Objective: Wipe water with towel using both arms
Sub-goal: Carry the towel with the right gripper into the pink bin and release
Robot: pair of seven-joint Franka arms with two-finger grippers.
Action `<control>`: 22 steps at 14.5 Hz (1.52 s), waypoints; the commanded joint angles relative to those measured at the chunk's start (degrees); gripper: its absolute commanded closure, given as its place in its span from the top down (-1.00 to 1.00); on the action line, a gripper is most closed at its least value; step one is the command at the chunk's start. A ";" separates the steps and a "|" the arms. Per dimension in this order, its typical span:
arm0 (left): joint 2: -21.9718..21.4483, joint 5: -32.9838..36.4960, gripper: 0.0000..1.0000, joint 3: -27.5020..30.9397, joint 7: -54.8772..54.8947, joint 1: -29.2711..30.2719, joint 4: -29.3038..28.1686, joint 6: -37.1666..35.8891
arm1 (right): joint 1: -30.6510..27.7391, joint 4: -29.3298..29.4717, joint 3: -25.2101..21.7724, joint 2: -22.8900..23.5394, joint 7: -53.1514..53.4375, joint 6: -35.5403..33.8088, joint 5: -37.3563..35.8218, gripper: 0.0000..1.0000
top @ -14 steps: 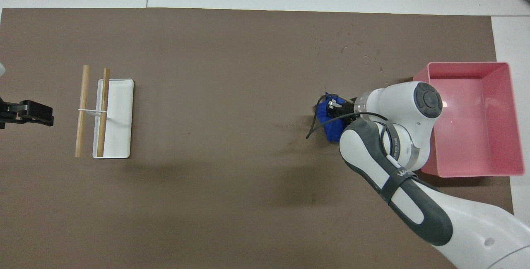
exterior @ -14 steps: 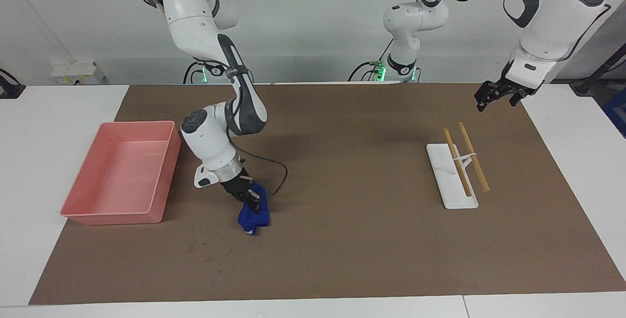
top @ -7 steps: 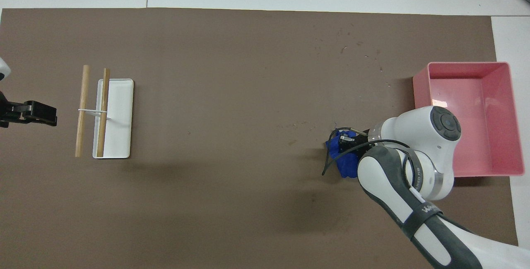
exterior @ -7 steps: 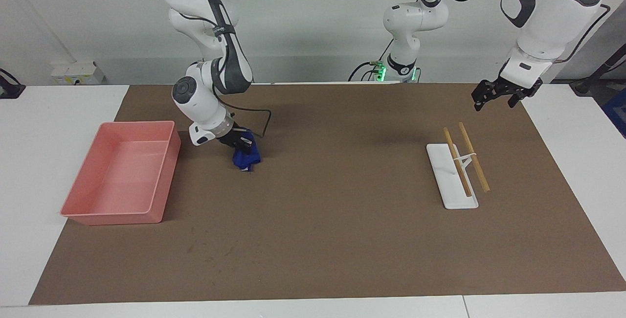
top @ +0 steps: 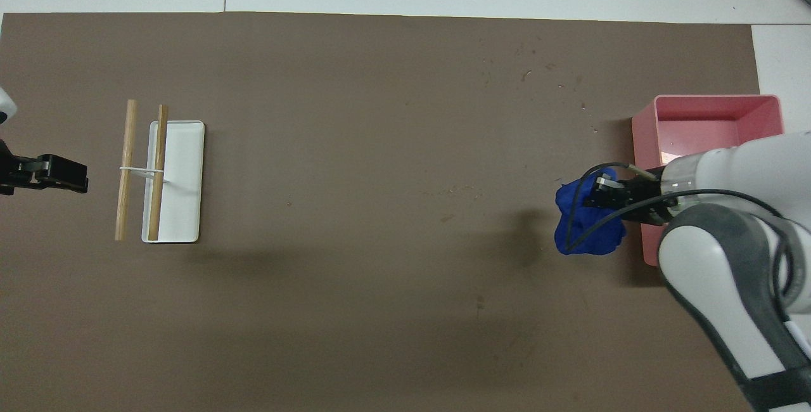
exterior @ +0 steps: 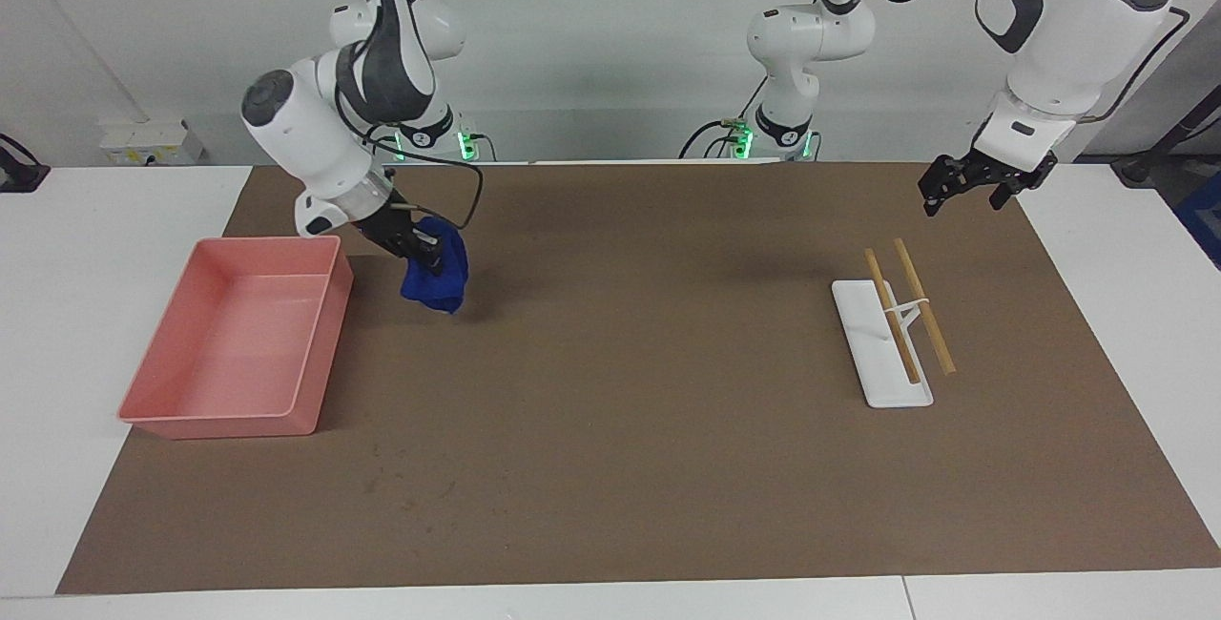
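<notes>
The towel, a bunched royal-blue cloth, hangs pinched in the right gripper, lifted clear of the brown mat just beside the pink tray, at the tray corner nearest the robots. The gripper's fingers are pressed together on the cloth. From the tray toward the left arm's end, a broad stretch of bare mat lies open as far as the white stand, which carries two wooden sticks. The left gripper hovers well apart from the tray, over the mat's edge near the stand, its fingers spread and holding nothing.
</notes>
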 commanded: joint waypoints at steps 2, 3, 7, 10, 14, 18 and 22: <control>-1.72 0.73 1.00 1.83 0.07 -1.85 -1.58 0.85 | -5.59 8.29 0.30 0.12 -1.90 -4.27 -6.10 -1.00; -1.72 0.73 1.00 1.83 -0.11 -1.93 -1.66 0.68 | -7.34 9.96 0.39 0.65 -3.47 -4.63 -6.46 -1.00; -1.72 0.64 1.00 1.57 -0.02 -1.93 -1.58 0.85 | -12.62 10.25 0.48 1.62 -10.94 -2.18 -12.77 -1.00; -1.72 -4.44 1.00 1.83 -5.27 -1.67 -1.32 1.73 | -15.87 7.35 0.48 1.88 -16.13 0.02 -12.79 -1.00; -1.80 -4.99 1.00 1.12 -6.44 -2.11 -1.49 2.96 | -20.27 5.23 0.57 7.23 -20.36 2.39 -12.79 -1.00; -1.80 -4.99 1.00 1.04 -6.70 -2.11 -1.49 3.05 | -20.46 0.14 0.57 7.24 -19.66 3.71 -12.79 -0.81; -1.89 -4.99 1.00 0.86 -7.23 -2.55 -1.67 2.96 | -20.28 0.74 0.57 6.72 -20.36 3.37 -12.79 1.00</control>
